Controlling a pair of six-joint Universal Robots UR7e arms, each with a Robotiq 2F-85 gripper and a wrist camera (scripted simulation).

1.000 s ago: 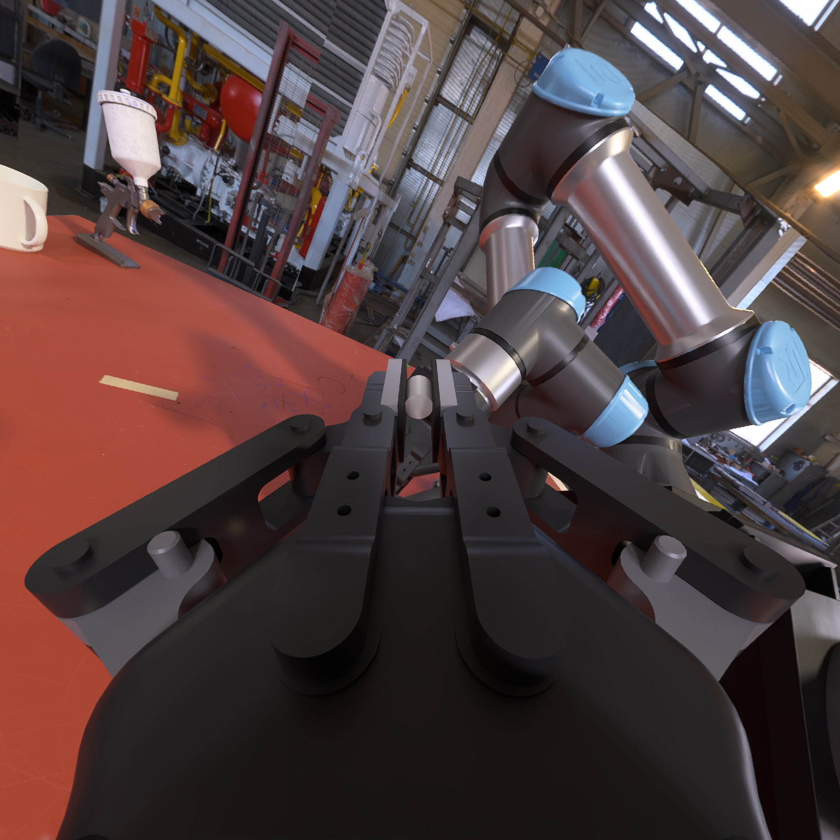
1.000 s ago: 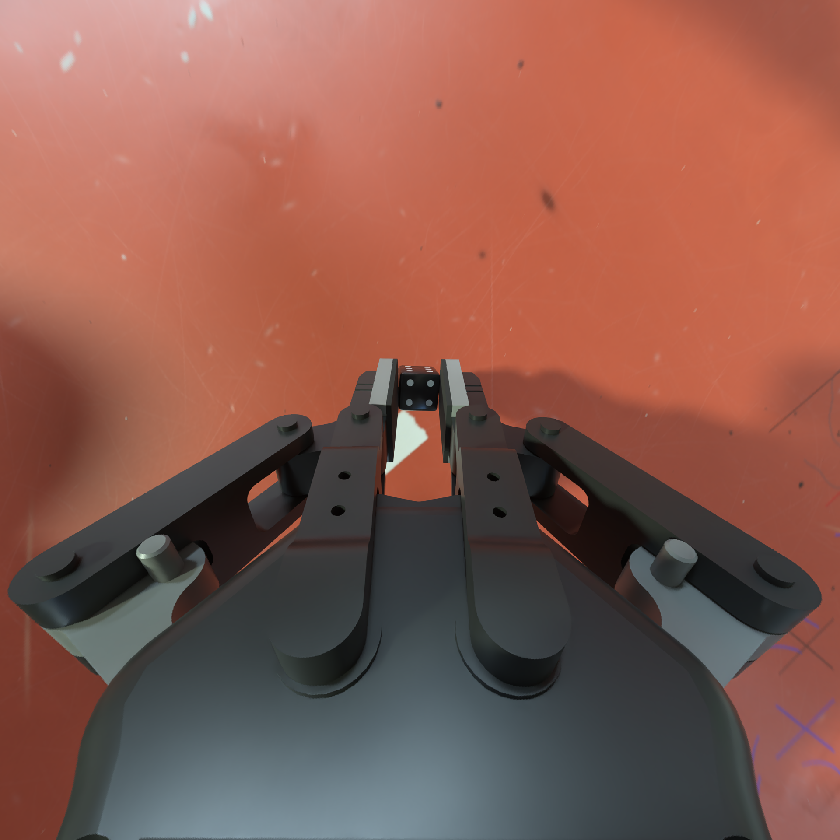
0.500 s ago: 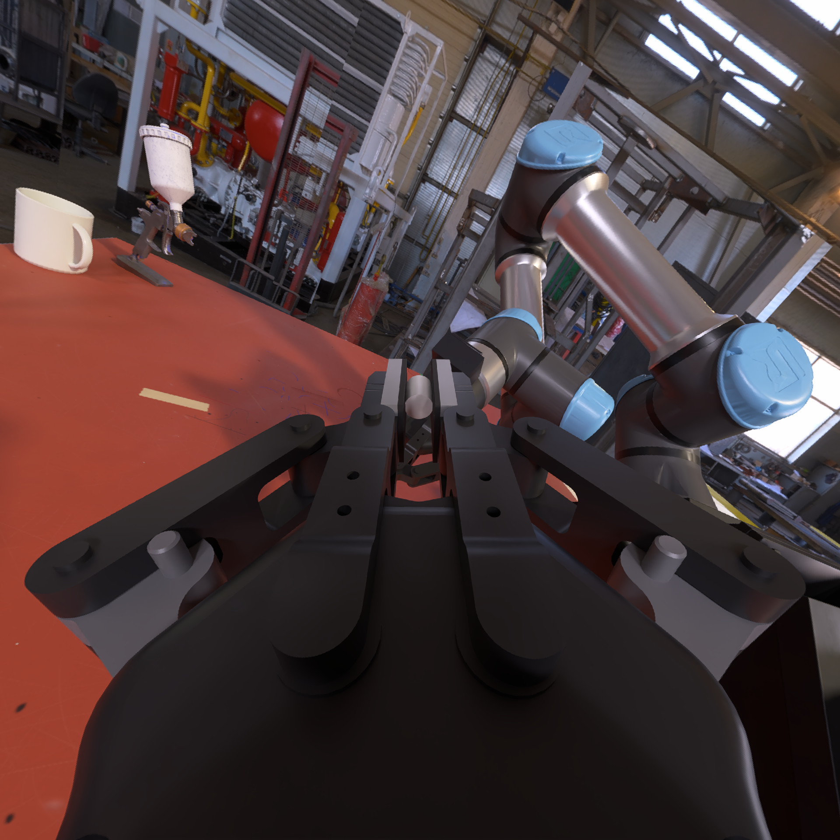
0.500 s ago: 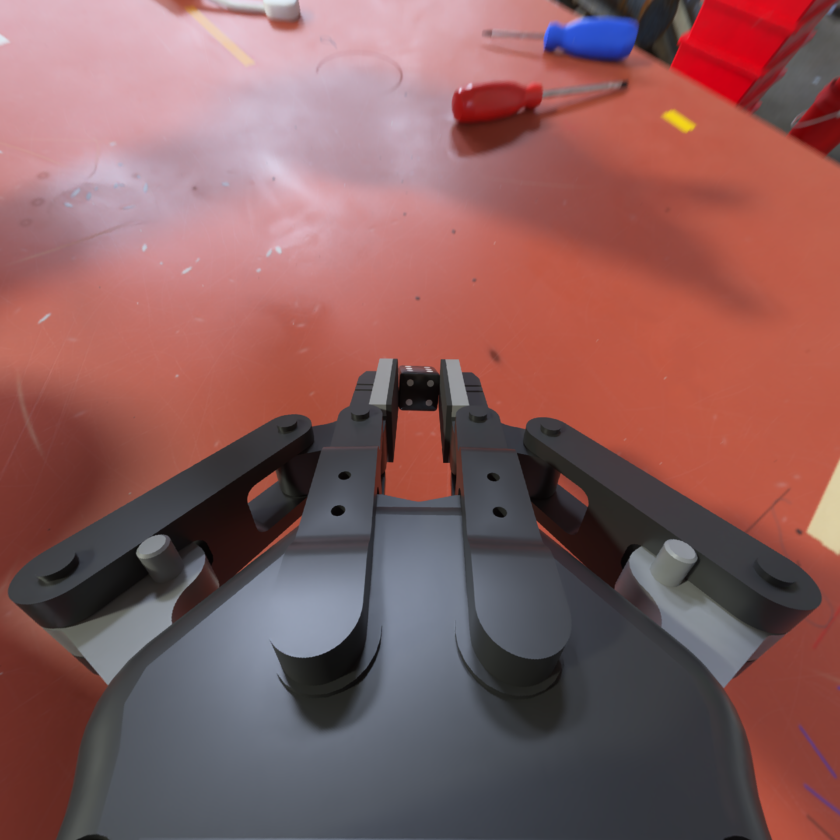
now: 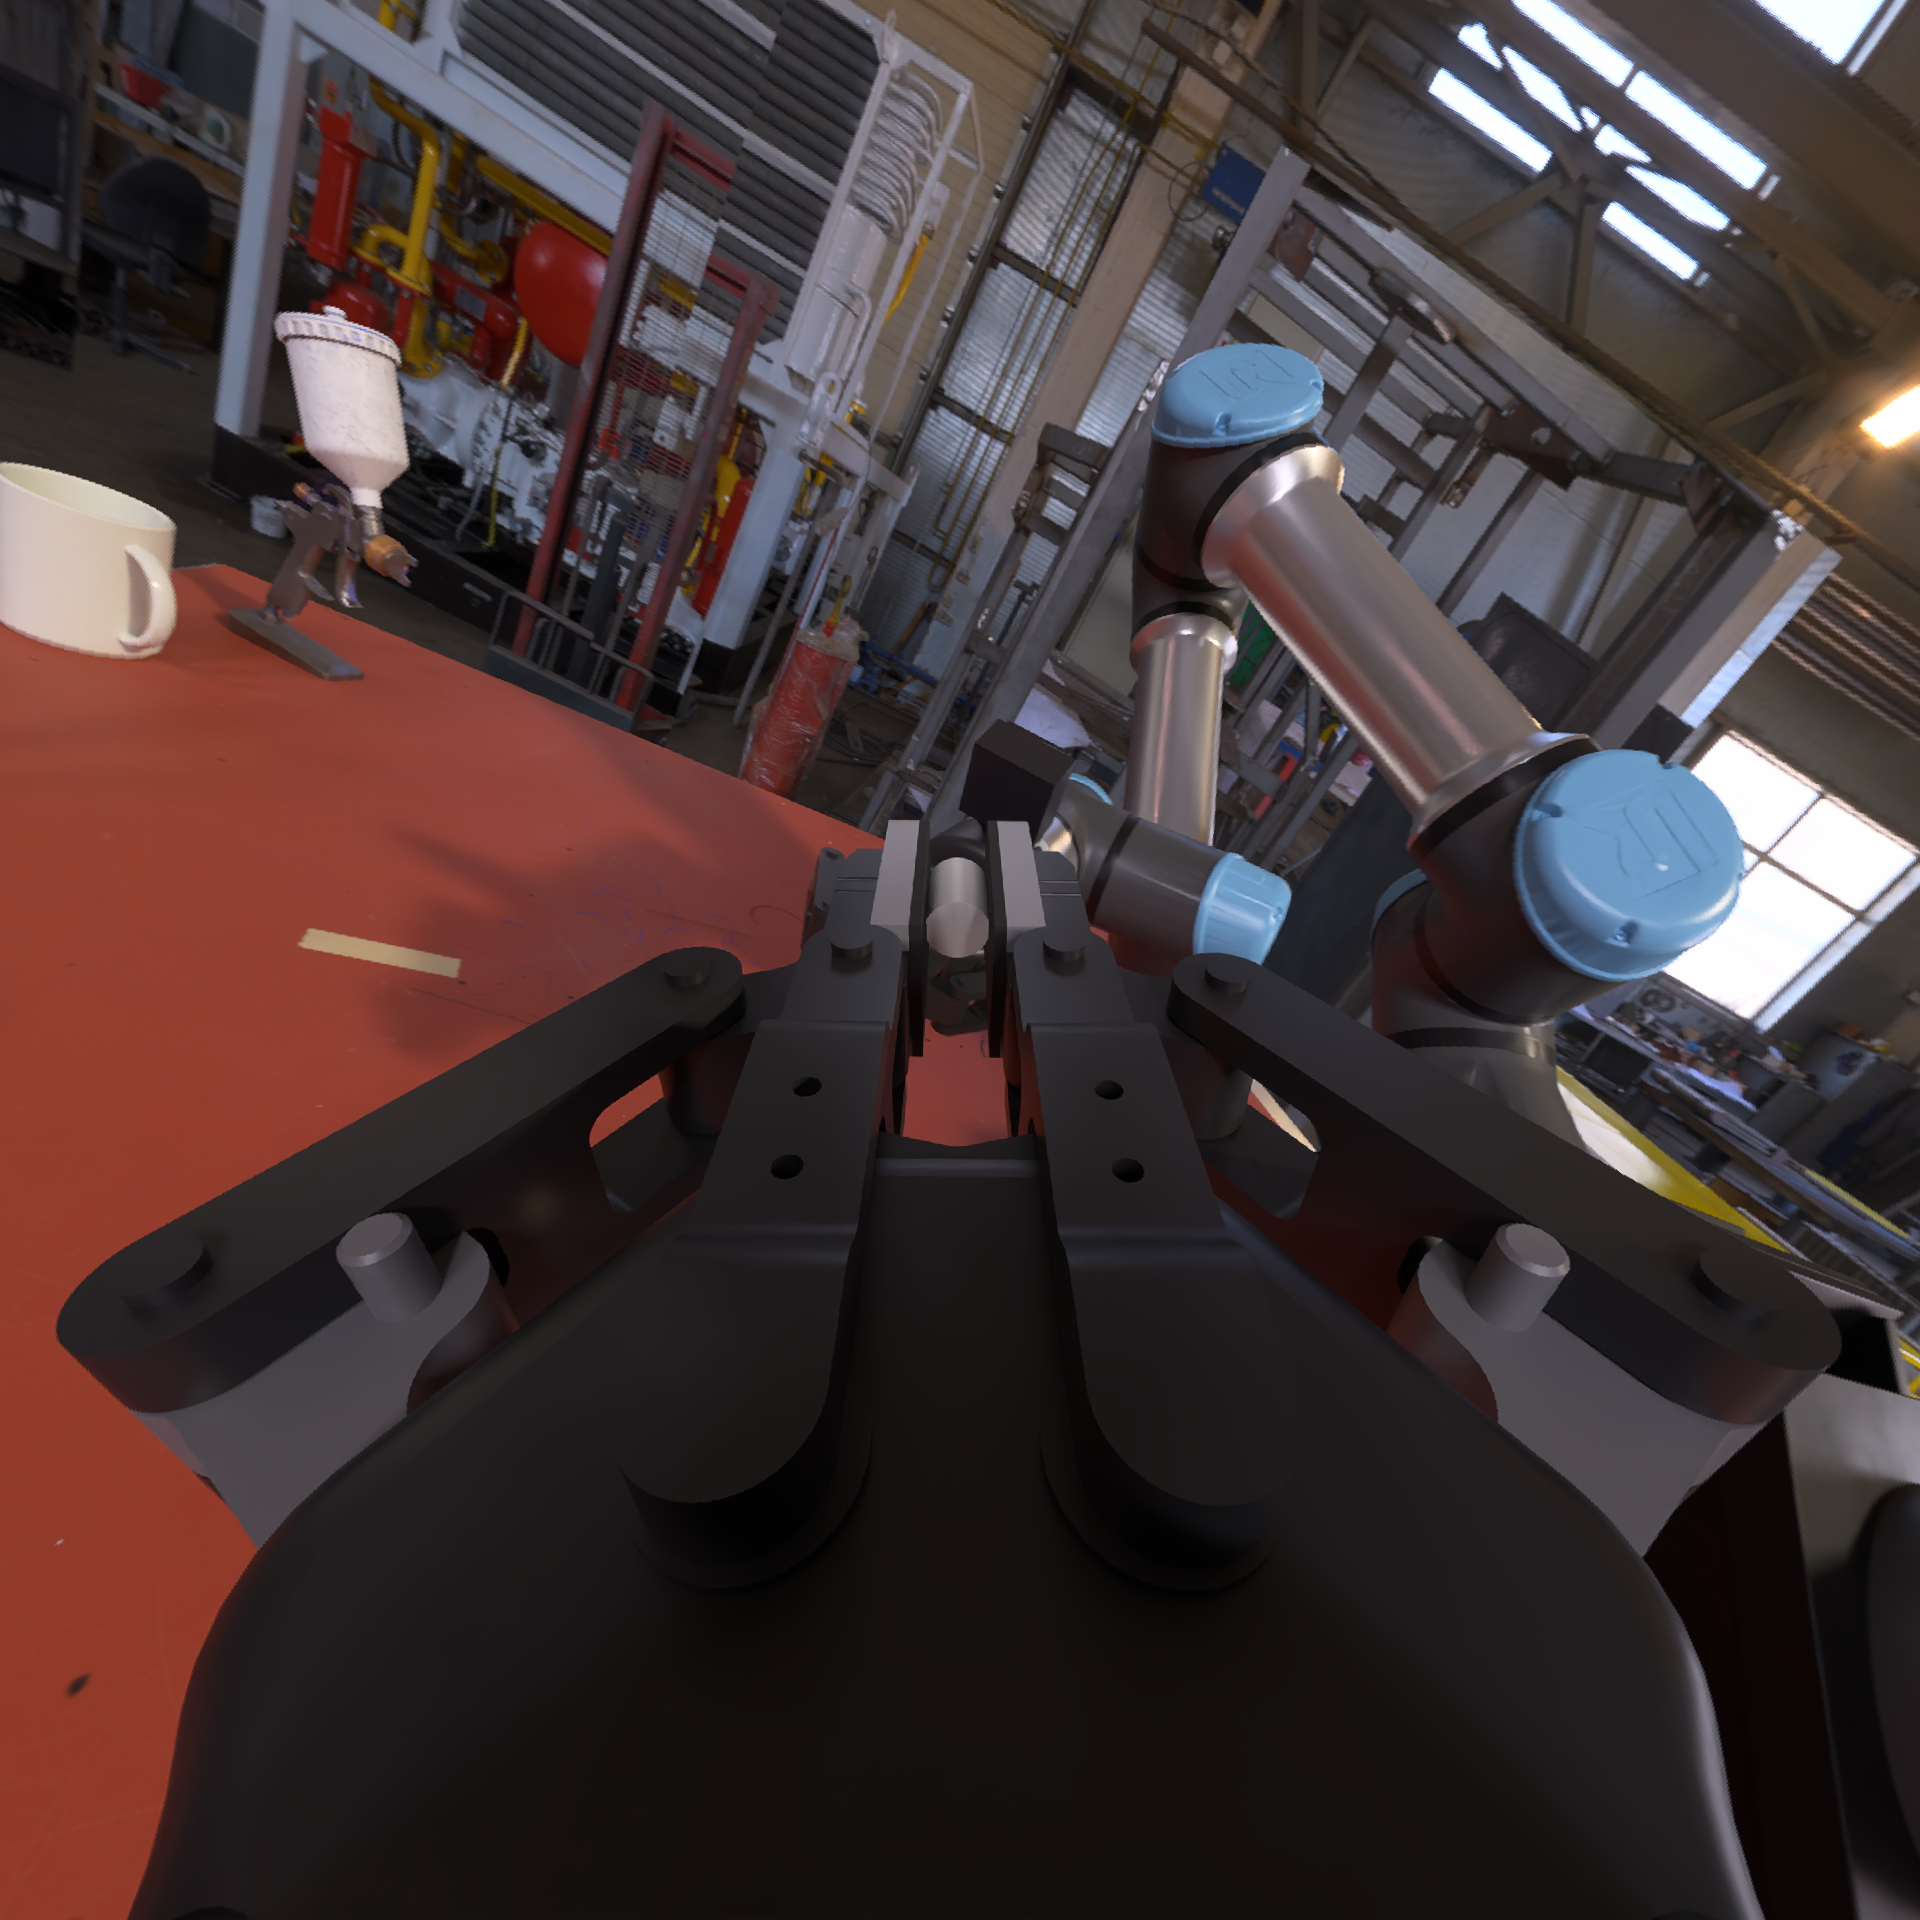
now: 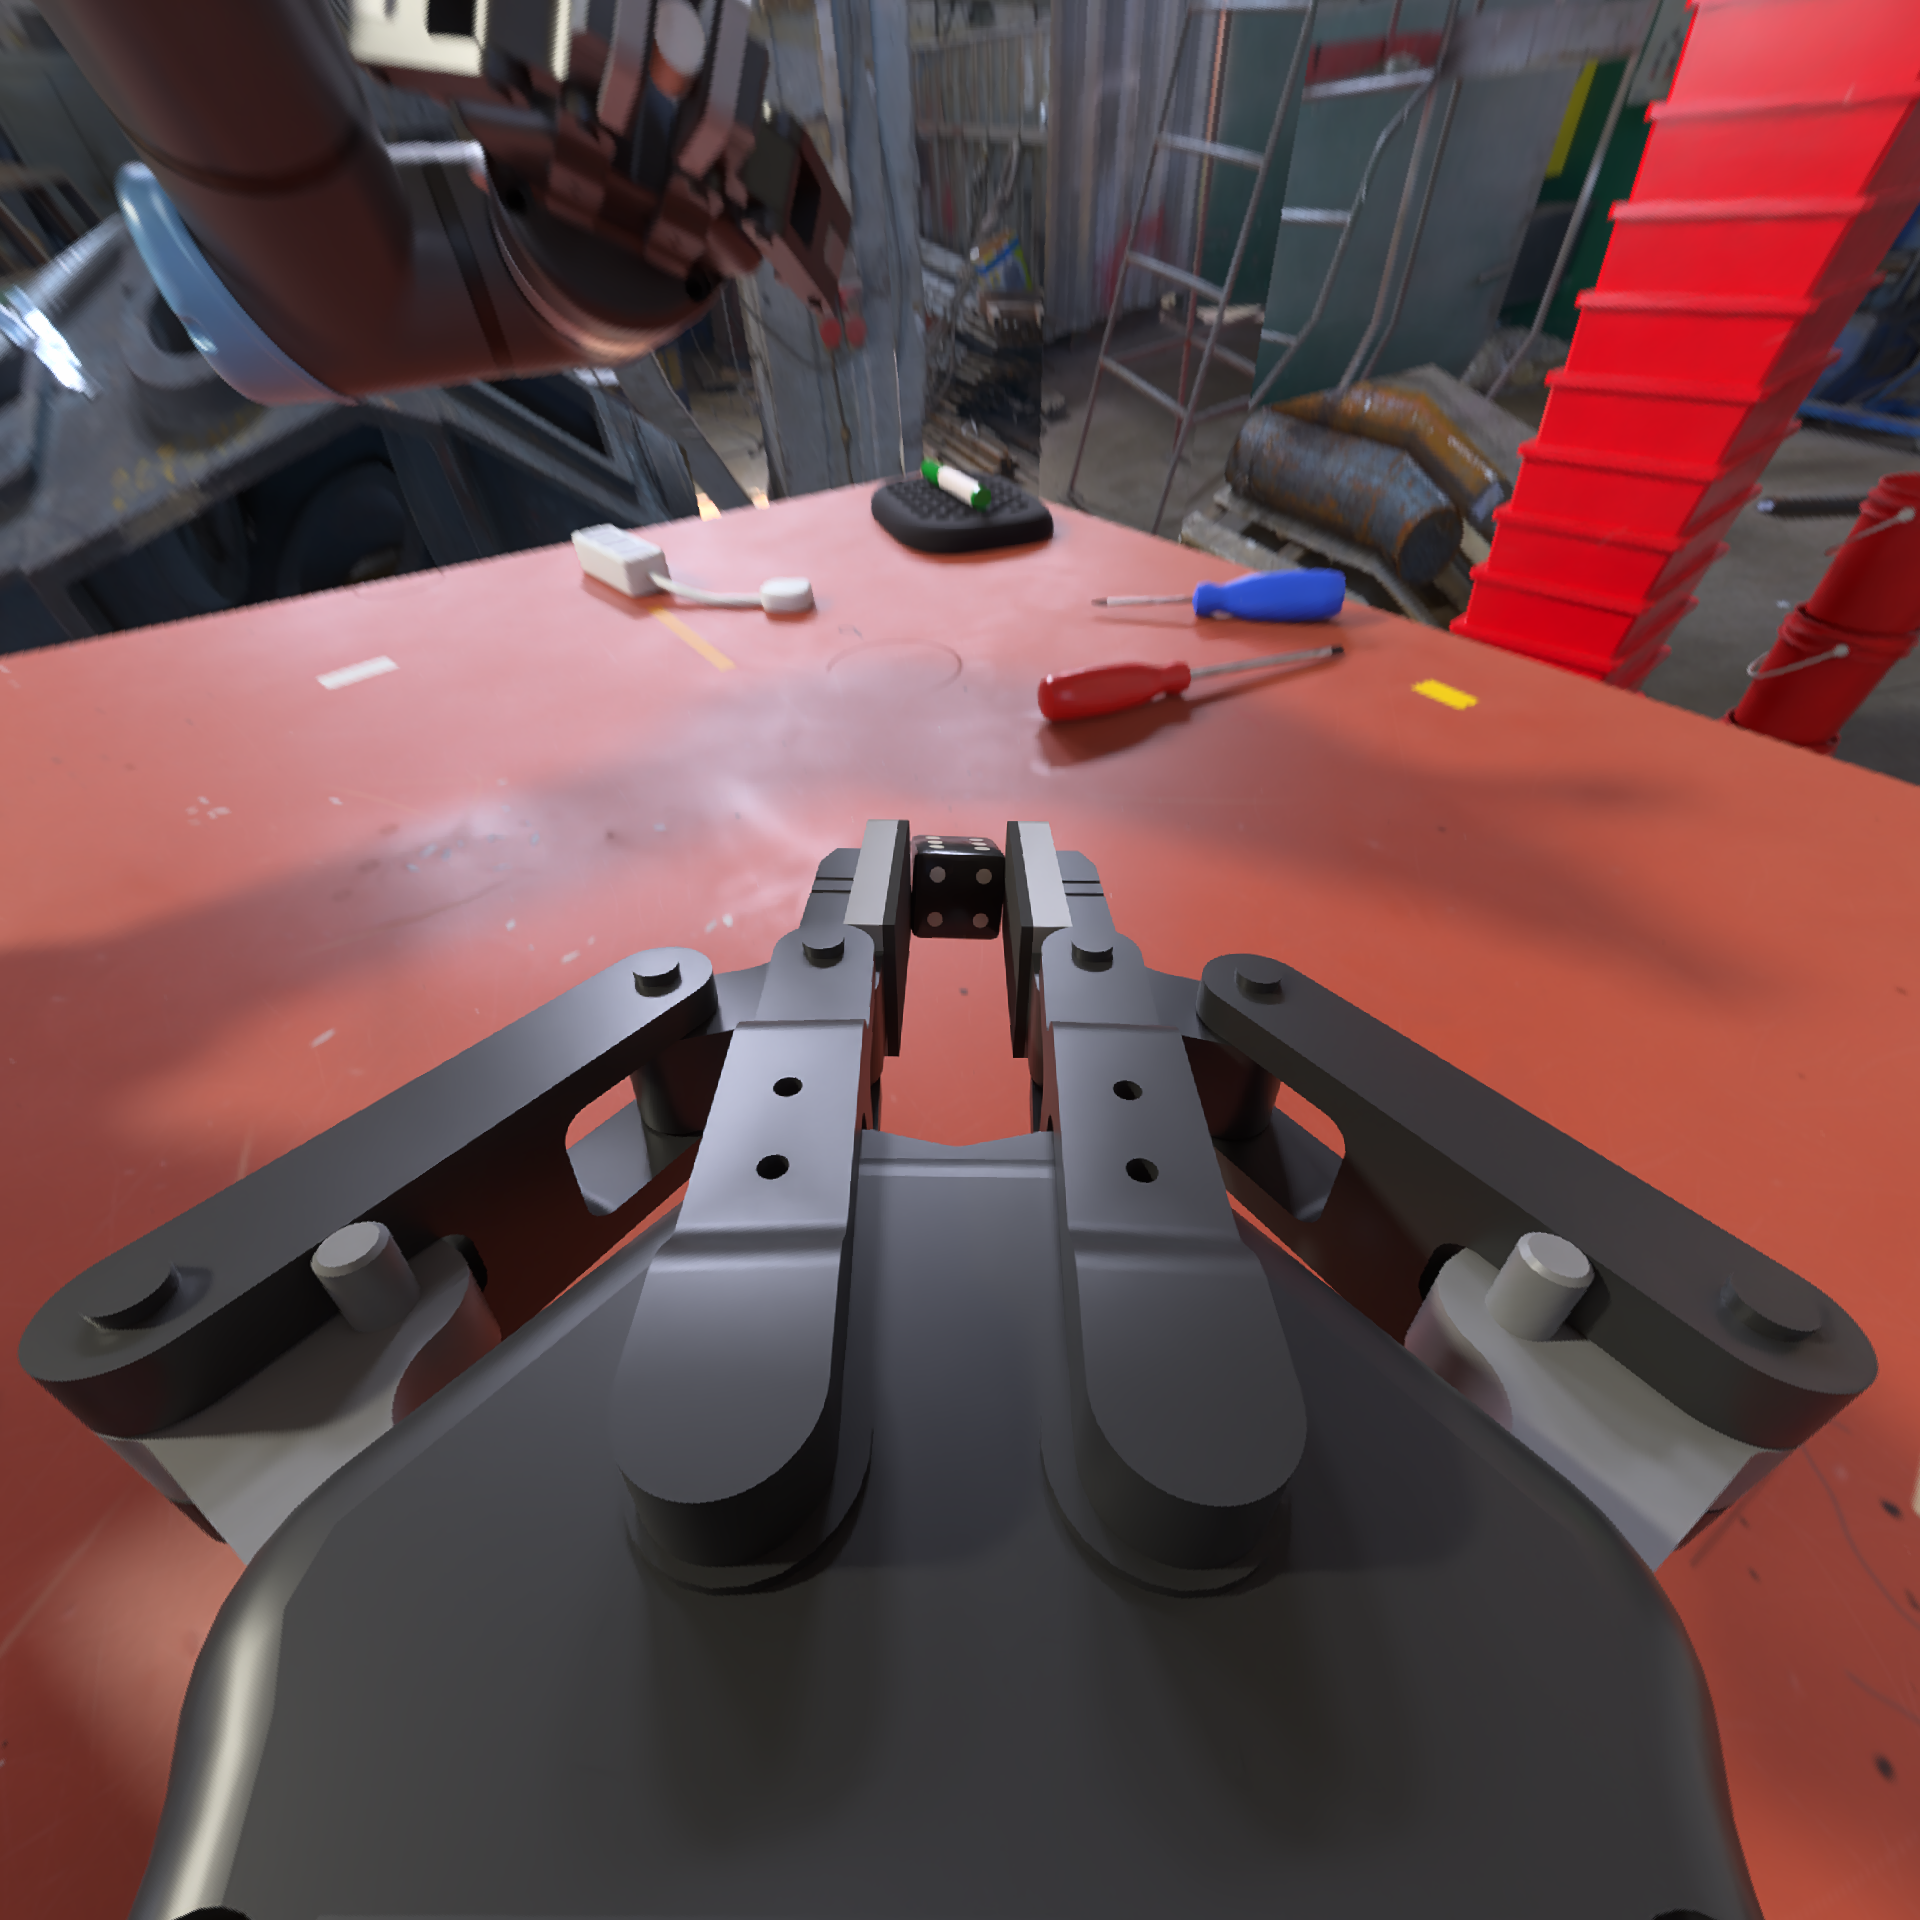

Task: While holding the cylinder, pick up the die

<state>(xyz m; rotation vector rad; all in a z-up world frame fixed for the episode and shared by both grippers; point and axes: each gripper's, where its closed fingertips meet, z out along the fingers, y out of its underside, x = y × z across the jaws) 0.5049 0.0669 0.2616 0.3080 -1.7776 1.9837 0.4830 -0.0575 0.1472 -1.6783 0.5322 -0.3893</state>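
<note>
Right wrist view shows the right pincer (image 6: 957, 883) clamped on the die (image 6: 957, 888), a small black cube with pale pips, pinched between the two pale pads (image 6: 878, 878) near their tips. Beneath it the red table (image 6: 312, 883) falls away at a slant, and the die looks to hang clear of the surface with nothing under it, so I judge it lifted. Farther off on the table lie a red screwdriver (image 6: 1117, 691), a blue screwdriver (image 6: 1268, 597), a white adapter (image 6: 623, 561) with its cord and a black pad (image 6: 961, 514). At the upper left of this view the other arm's wrist hangs blurred above the table edge. From the left wrist view, the left pincer (image 5: 957, 904) is closed on the cylinder (image 5: 954, 906), a short pale piece gripped between the pads with its round end face turned toward the camera; it too is held up in the air, above the table's far edge. Behind it stands the right arm (image 5: 1351, 623), and on the table's far left corner sit a white mug (image 5: 78, 571) and a spray gun (image 5: 332, 468) on its stand. As far as I can judge, both halves of the job are met: cylinder kept, die taken up. What may be left is only to hold both grips steady; the die's grip near the pad tips seems the likelier to slip.
</note>
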